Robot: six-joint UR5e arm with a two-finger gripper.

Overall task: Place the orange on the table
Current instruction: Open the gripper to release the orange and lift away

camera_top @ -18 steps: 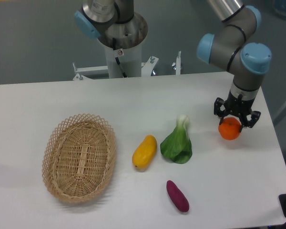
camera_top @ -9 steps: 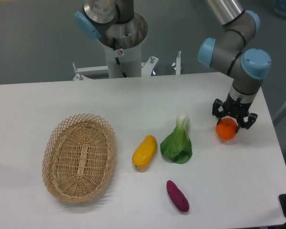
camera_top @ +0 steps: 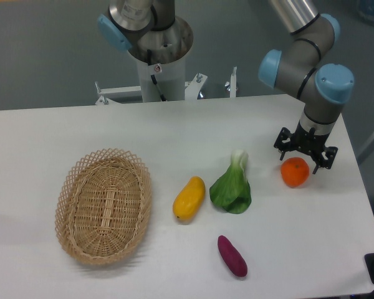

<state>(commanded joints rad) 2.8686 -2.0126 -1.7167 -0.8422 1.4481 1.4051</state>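
The orange [camera_top: 295, 172] rests on the white table [camera_top: 174, 131] near its right edge, just right of a green leafy vegetable. My gripper [camera_top: 304, 156] hangs directly above and slightly behind the orange, its black fingers spread wide to either side. The fingers no longer touch the fruit, and the orange's top shows just below them.
A bok choy [camera_top: 232, 184] lies left of the orange, and a yellow mango-shaped fruit [camera_top: 189, 198] lies further left. A purple sweet potato [camera_top: 232, 255] is near the front edge. An oval wicker basket [camera_top: 104, 205] stands at the left. The arm's base [camera_top: 158, 56] stands behind the table.
The gripper's fingers have spread apart and let go of the orange, which has settled on the table. The gripper has come down slightly.
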